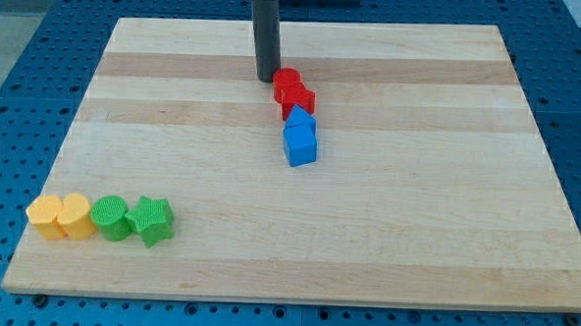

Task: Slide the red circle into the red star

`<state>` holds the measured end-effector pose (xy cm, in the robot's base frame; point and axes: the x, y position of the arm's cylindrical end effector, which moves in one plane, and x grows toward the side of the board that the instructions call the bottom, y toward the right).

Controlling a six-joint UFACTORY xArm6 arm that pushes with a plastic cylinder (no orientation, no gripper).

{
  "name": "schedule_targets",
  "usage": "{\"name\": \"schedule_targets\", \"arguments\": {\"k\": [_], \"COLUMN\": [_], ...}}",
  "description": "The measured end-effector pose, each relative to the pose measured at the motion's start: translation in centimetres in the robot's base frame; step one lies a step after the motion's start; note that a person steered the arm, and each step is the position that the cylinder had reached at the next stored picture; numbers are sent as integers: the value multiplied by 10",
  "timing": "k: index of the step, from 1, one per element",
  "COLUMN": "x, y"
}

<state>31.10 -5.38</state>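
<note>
My tip (266, 78) sits at the lower end of the straight dark rod, which stands upright and comes down from the view's top edge, a little left of the view's centre.

Wooden board (415, 237) (coloured blocks (101, 218) atop)

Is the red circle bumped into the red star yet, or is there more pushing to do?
Looks nearly done: the red circle already sits against the red star. In hand: my tip rests just to the view's left of the circle. Left: maybe nothing, or a last small nudge.
</note>
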Motion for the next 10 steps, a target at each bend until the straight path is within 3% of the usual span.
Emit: {"name": "schedule_targets", "arguments": {"k": [3, 6, 10], "x": [-6, 19, 23], "y": [-19, -29, -9]}}
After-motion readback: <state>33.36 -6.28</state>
